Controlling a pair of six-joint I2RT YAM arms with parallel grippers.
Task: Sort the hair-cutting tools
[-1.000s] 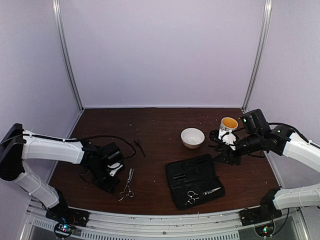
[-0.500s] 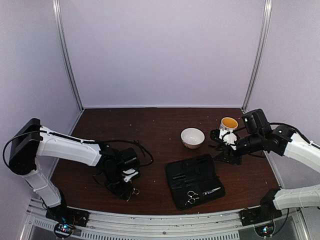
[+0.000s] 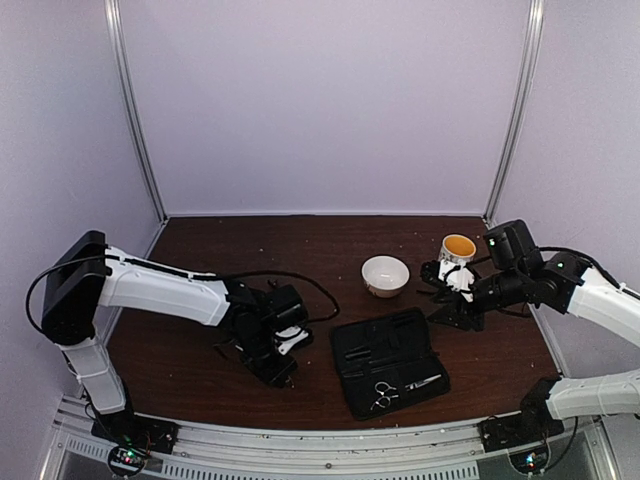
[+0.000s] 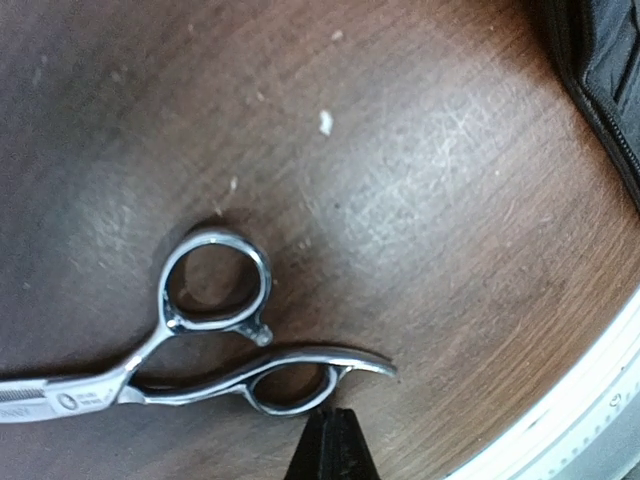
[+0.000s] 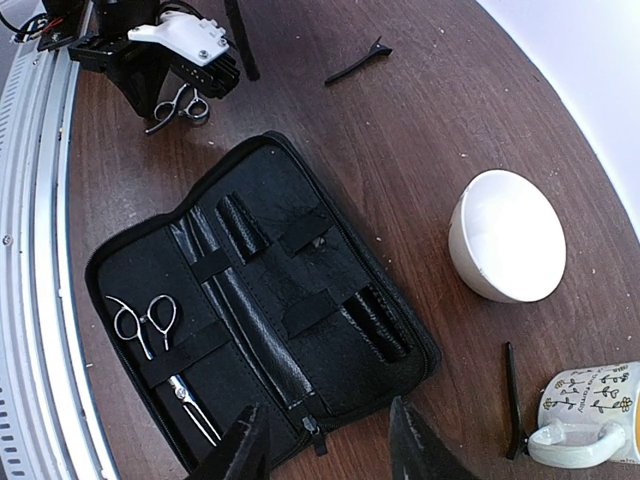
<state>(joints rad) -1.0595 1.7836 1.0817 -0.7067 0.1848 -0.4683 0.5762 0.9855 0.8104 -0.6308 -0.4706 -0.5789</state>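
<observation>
Silver scissors (image 4: 215,295) lie flat on the brown table, ringed handles toward my left gripper (image 4: 335,445). That gripper is shut, and its tip touches the rim of the lower ring. From the right wrist these scissors (image 5: 180,105) peek out beside the left gripper (image 5: 160,65). In the top view the left gripper (image 3: 278,366) hides them. A second pair of scissors (image 5: 145,320) sits strapped in the open black case (image 5: 290,300). My right gripper (image 5: 330,450) hangs part open by the case's back right corner, holding nothing. One black clip (image 5: 358,62) lies beyond the case, another (image 5: 512,400) beside the mug.
A white bowl (image 3: 385,275) stands behind the case (image 3: 390,362). A patterned mug (image 3: 458,248) with orange inside is at the right, close to my right gripper (image 3: 447,300). The metal rail of the table's front edge (image 4: 590,420) runs close to the loose scissors.
My left arm has swept right along the front of the table toward the case, and the loose scissors have slid along with its shut tip. The right arm has stayed put.
</observation>
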